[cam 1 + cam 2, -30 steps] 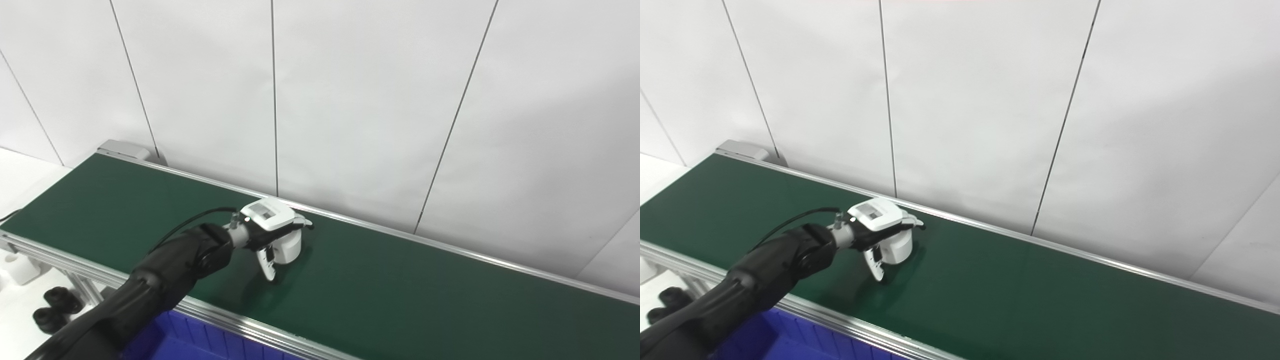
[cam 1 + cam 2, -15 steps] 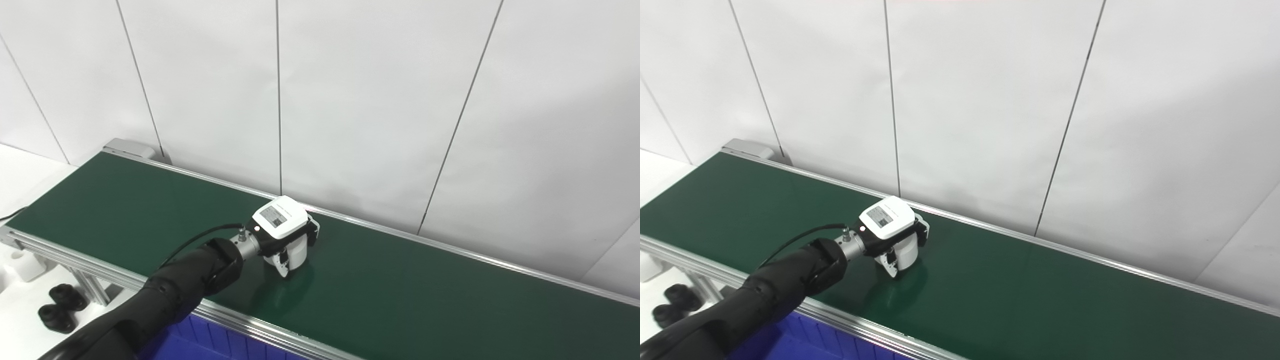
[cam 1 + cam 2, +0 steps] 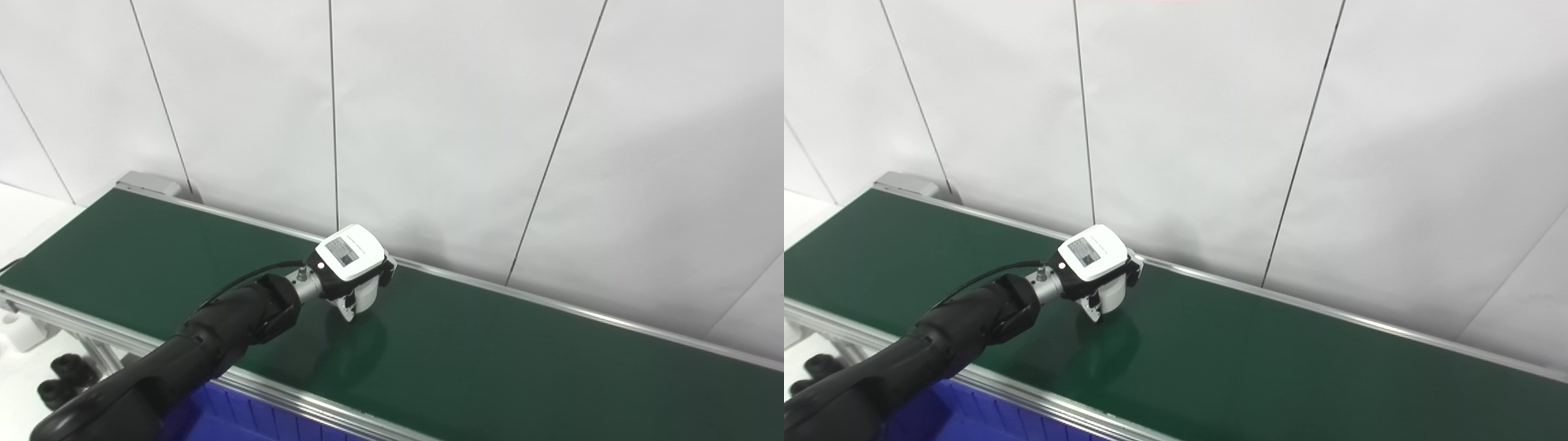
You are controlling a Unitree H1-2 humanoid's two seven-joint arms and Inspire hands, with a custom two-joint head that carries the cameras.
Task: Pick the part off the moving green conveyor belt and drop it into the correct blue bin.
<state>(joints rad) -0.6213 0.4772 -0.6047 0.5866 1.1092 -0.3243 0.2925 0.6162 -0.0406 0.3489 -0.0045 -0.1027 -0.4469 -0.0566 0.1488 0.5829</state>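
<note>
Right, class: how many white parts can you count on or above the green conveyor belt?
1. A white cylindrical part, held in the left hand just above the middle of the green belt. The hand covers most of it; nothing else shows on the belt.

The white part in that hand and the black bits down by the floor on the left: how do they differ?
The white part is pale, held above the green belt by the left hand. The black pieces are dark, low beside the belt frame, untouched. Both look rounded.
</note>
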